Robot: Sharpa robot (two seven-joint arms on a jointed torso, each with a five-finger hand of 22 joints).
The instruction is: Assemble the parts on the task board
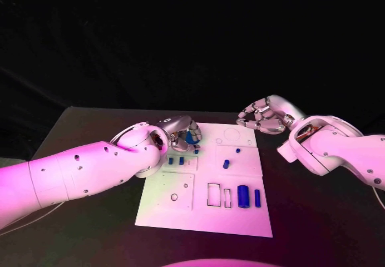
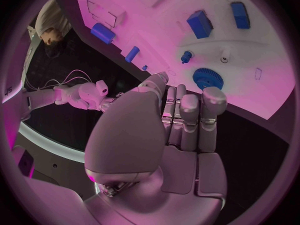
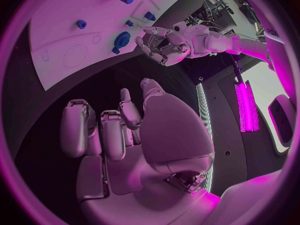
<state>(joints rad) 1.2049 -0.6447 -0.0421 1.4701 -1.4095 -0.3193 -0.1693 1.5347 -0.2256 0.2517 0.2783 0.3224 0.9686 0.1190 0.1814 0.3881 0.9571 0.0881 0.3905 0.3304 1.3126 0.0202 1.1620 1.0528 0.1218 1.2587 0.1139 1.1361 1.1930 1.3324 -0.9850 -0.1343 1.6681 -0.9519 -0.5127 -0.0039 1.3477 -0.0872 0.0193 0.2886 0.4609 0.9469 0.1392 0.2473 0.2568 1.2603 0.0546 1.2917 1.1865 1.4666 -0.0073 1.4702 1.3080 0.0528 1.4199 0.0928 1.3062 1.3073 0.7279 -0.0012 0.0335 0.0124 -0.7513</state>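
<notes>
left hand over the blue gear, right hand off the board

the left hand (image 1: 181,132) hangs over the far left part of the task board (image 1: 205,217), its fingers (image 2: 212,105) bent and close together, holding nothing. just beyond its fingertips a blue gear (image 2: 207,78) sits on the board, close to the fingers; whether they touch it i cannot tell. a small blue peg (image 2: 186,56) stands just past the gear, and farther out from the hand lie two blue blocks (image 2: 199,24) side by side.

the right hand (image 1: 263,117) hovers above the black table (image 1: 321,211) just off the board's far right corner, fingers (image 3: 78,130) loosely curled with gaps between them and nothing inside. from this hand the gear (image 3: 122,38) lies across the board, right beside the other hand. toward the robot from the right hand, a large blue cylinder (image 1: 242,196) and a thinner blue bar (image 1: 257,197) lie side by side on the board's near right part.
</notes>
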